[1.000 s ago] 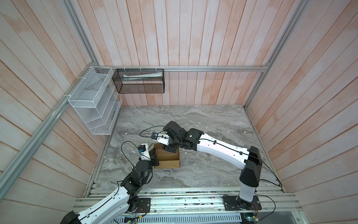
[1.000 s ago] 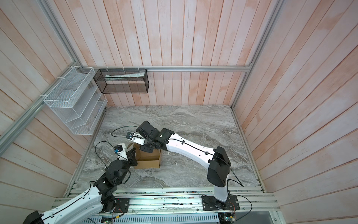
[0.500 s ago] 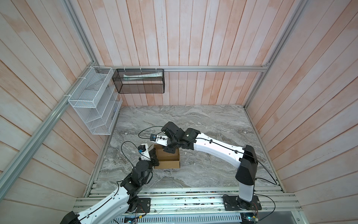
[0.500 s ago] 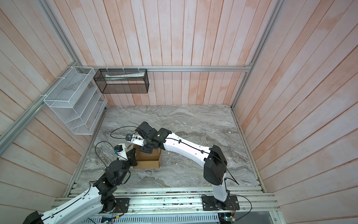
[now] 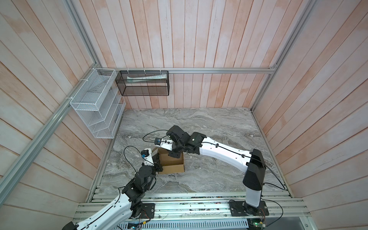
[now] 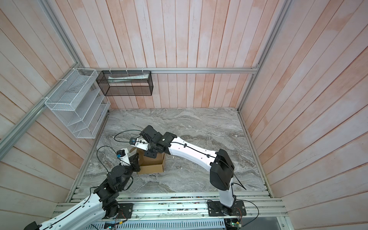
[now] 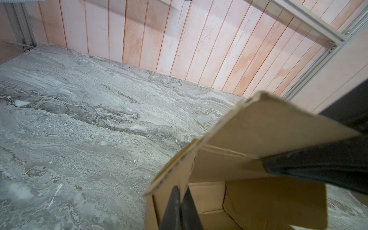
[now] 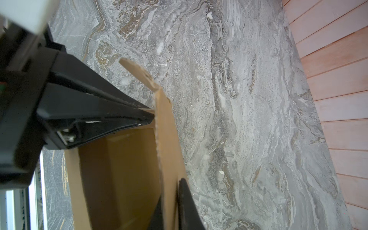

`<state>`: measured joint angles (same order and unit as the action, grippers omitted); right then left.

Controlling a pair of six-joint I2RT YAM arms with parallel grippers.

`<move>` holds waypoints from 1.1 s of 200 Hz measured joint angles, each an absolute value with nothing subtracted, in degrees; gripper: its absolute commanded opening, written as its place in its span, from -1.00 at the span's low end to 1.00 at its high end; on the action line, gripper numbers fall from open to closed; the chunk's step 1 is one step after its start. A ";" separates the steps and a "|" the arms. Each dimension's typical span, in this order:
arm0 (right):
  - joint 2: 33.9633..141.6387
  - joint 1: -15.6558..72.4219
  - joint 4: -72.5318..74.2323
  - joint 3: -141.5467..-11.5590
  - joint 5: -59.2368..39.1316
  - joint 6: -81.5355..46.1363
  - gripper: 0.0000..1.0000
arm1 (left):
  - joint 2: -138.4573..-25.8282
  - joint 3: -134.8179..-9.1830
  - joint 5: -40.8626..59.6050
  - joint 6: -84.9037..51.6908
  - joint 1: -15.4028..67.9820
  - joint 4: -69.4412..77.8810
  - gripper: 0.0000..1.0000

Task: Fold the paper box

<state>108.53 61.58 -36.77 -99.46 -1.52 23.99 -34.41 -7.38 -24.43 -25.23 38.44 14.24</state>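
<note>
The paper box (image 5: 172, 166) (image 6: 153, 166), plain brown cardboard, stands open-topped on the marble table near its front left in both top views. My left gripper (image 5: 158, 161) (image 6: 136, 159) is at the box's left wall. In the left wrist view this gripper (image 7: 181, 201) is shut on the thin edge of that wall (image 7: 171, 179). My right gripper (image 5: 174, 155) (image 6: 150, 154) reaches in from the right to the box's far wall. In the right wrist view that gripper (image 8: 171, 211) is shut on the wall (image 8: 167, 151), one finger inside and one outside. A loose flap (image 7: 268, 127) leans over the opening.
A white wire rack (image 5: 95, 105) hangs on the left wall and a black mesh basket (image 5: 143, 83) on the back wall. The marble table (image 5: 219, 127) stretches behind and to the right of the box. Aluminium rails (image 5: 189, 201) run along the front edge.
My right gripper has closed onto the box's far wall, and its arm has shifted slightly left. The left gripper keeps its grip in the same place.
</note>
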 measured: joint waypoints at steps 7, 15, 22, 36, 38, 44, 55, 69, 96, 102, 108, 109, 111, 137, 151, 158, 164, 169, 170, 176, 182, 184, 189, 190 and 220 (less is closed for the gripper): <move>108.20 61.67 -36.38 -98.74 -1.83 23.94 -0.82 | -34.15 -7.38 -24.36 -25.58 38.44 13.91 -0.71; 107.87 61.78 -35.99 -97.93 -2.15 23.81 -0.82 | -33.85 -7.38 -24.32 -26.04 38.44 13.65 -0.67; 107.66 61.89 -35.75 -97.38 -2.48 23.77 -0.82 | -33.67 -7.38 -24.32 -26.33 38.44 13.43 -0.63; 107.46 62.11 -35.55 -96.25 -3.07 23.53 -0.83 | -33.63 -7.38 -24.25 -26.89 38.50 12.78 -0.57; 107.46 62.13 -35.57 -96.05 -3.14 23.55 -0.83 | -33.63 -7.38 -24.27 -26.87 38.48 12.64 -0.56; 107.48 62.17 -35.51 -95.39 -3.31 23.42 -0.84 | -33.67 -7.38 -24.21 -27.16 38.48 12.32 -0.54; 107.48 62.17 -35.53 -94.30 -3.57 23.14 -0.84 | -33.63 -7.38 -23.92 -27.79 38.50 11.66 -0.50; 107.50 62.17 -35.24 -93.32 -3.68 22.85 -0.84 | -33.52 -7.38 -23.62 -28.32 38.70 10.98 -0.46; 107.48 62.15 -34.61 -91.94 -3.79 22.35 -0.84 | -32.25 -7.38 -23.40 -29.26 38.70 9.54 -0.41; 107.48 62.15 -34.48 -91.77 -3.81 22.26 -0.84 | -31.90 -7.38 -23.38 -29.43 38.70 9.23 -0.41; 107.48 62.17 -34.37 -91.64 -3.84 22.17 -0.84 | -31.40 -7.38 -23.29 -29.74 38.70 8.84 -0.41; 107.48 62.17 -34.30 -91.57 -3.86 22.13 -0.84 | -31.31 -7.38 -23.29 -29.80 38.70 8.75 -0.41; 107.48 62.17 -34.24 -91.50 -3.90 22.09 -0.84 | -31.09 -7.38 -23.27 -29.87 38.70 8.56 -0.40; 107.48 62.22 -32.97 -89.97 -4.25 21.41 -0.82 | -27.42 -7.38 -23.31 -31.66 38.70 5.50 -0.36; 107.48 62.22 -32.42 -88.77 -4.49 20.93 -0.80 | -24.64 -7.42 -23.73 -32.91 38.70 3.20 -0.34; 107.48 62.22 -32.18 -88.14 -4.64 20.73 -0.78 | -23.20 -7.51 -24.14 -33.65 38.70 1.80 -0.33; 107.48 62.22 -31.99 -87.64 -4.75 20.53 -0.77 | -21.98 -7.68 -24.60 -34.24 38.70 0.32 -0.32; 107.48 62.22 -31.79 -87.24 -4.95 20.40 -0.75 | -21.12 -7.99 -24.93 -34.87 38.70 -0.97 -0.30; 107.48 62.22 -31.73 -87.11 -5.02 20.29 -0.75 | -20.97 -8.03 -24.99 -34.94 38.70 -1.19 -0.30; 107.48 62.24 -31.57 -86.74 -5.26 20.12 -0.72 | -20.08 -8.56 -25.61 -35.68 38.70 -2.83 -0.30; 107.48 62.24 -31.22 -86.24 -5.58 19.86 -0.66 | -19.33 -9.39 -26.26 -36.45 38.70 -4.75 -0.30; 107.48 62.24 -31.18 -86.11 -5.72 19.64 -0.65 | -19.14 -9.72 -26.48 -36.77 38.70 -5.45 -0.29; 107.48 62.24 -31.11 -85.78 -6.02 19.53 -0.60 | -18.90 -10.48 -27.03 -37.36 38.70 -6.90 -0.29; 107.48 62.24 -31.09 -85.73 -6.11 19.42 -0.59 | -18.85 -10.59 -27.09 -37.45 38.70 -7.09 -0.29; 107.48 62.48 -30.04 -83.94 -7.70 18.11 -0.31 | -19.35 -16.38 -29.74 -41.15 38.70 -15.51 -0.27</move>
<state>107.48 62.48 -30.04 -83.94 -7.70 18.11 -19.35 -16.38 -29.74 -41.15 38.70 -15.51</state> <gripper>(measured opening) 0.297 0.357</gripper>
